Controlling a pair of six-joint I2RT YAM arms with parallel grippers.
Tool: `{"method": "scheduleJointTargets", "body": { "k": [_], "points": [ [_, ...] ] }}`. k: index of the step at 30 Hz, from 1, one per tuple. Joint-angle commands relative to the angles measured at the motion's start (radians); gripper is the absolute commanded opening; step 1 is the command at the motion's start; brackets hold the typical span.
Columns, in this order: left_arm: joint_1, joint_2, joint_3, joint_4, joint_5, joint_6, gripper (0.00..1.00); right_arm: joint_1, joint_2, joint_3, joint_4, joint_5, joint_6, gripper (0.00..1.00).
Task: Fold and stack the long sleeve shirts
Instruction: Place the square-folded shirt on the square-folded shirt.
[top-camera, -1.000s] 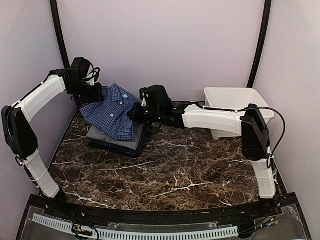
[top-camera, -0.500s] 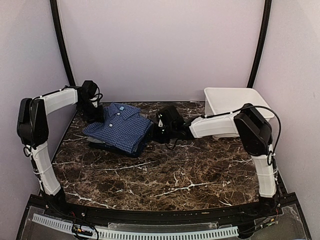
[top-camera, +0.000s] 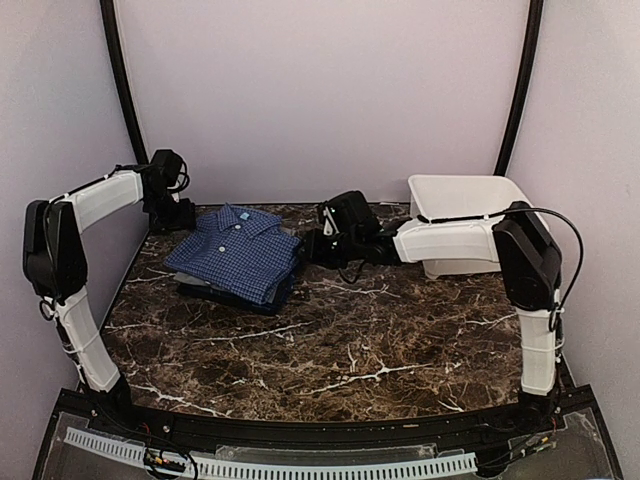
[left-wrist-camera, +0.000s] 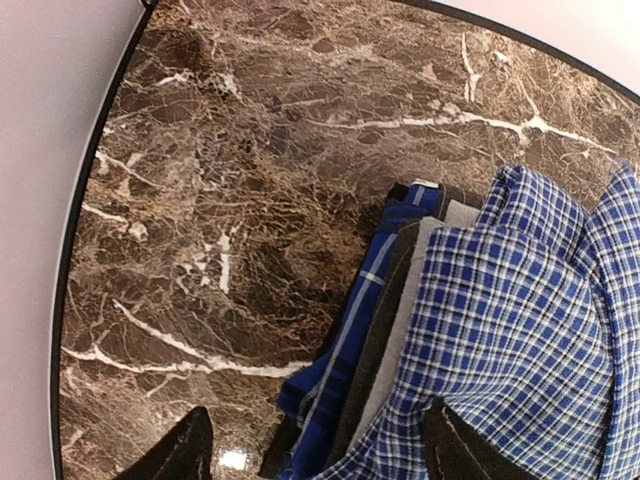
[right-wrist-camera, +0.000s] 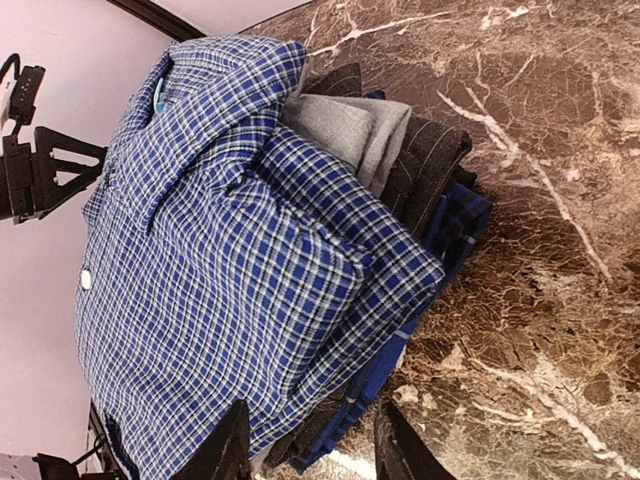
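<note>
A folded blue check shirt (top-camera: 238, 250) lies flat on top of a stack at the back left of the marble table. In the right wrist view the blue check shirt (right-wrist-camera: 220, 250) shows its collar and a white button. Under it lie a grey shirt (right-wrist-camera: 350, 125), a dark striped garment and a blue one. The grey layer (left-wrist-camera: 415, 300) also shows in the left wrist view. My left gripper (top-camera: 180, 215) hovers at the stack's far left edge. In its own view the left gripper (left-wrist-camera: 320, 460) is open over the stack's edge. My right gripper (top-camera: 310, 247) is at the stack's right side. The right gripper (right-wrist-camera: 312, 455) is also open, gripping nothing.
A white plastic tub (top-camera: 470, 205) stands at the back right, right behind the right forearm. The brown marble table (top-camera: 350, 340) stretches toward the arm bases. A wall runs close behind the stack, and the table's dark edge (left-wrist-camera: 85, 250) passes left of it.
Both grippers were shut on the blue check shirt and held it up over the stack. They have opened and drawn back a little, and the shirt now lies flat on the stack.
</note>
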Motion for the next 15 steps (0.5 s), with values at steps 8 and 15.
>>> {"method": "scheduleJointTargets", "body": {
  "k": [8,15],
  "points": [
    [-0.046,-0.160,-0.016,0.017,0.076,-0.012,0.67,0.004,-0.062,0.018,-0.051,0.038,-0.102,0.42],
    [-0.176,-0.220,-0.087,0.041,0.159,-0.052,0.63,0.001,0.019,0.077,-0.027,-0.048,-0.098,0.60]
  ]
}}
